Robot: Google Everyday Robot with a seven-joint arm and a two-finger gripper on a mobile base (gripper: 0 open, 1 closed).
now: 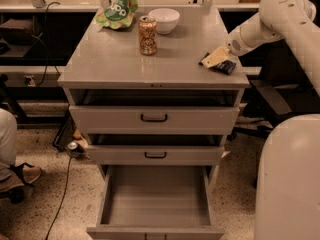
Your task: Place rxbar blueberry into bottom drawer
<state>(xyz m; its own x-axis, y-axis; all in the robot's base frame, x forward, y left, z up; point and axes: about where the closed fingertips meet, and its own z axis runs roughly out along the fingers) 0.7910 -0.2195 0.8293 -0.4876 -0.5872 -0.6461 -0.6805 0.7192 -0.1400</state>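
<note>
My claw (pixel 217 57) sits low over the right front corner of the bench (pixel 115 59), down on the rxbar blueberry (pixel 225 66). The dark wrapper pokes out beneath and just to the right of it, lying flat near the edge. I cannot tell from here whether the claw is spread or pinching the bar. The arm (pixel 270 19) reaches in from the upper right.

I judge this to be the pickup step, since the bar is on the bench top and nothing lies in the bottom drawer (pixel 155 196). That drawer is pulled well out, its flat grey floor open to me. Next I need a sure hold on the thin bar, a clean lift, then a swing left and down past the two shallower drawers, the upper (pixel 154 118) and the middle (pixel 155 155). Both stand slightly out, so the descent must clear their fronts.

Further back on the bench stand a tan soda can (pixel 147 35), a white bowl (pixel 164 20) and a green chip bag (pixel 118 10), all well apart from the bar. The floor is speckled, with a cable (pixel 62 194) trailing across it and someone's shoe (pixel 20 176) at the left edge.
</note>
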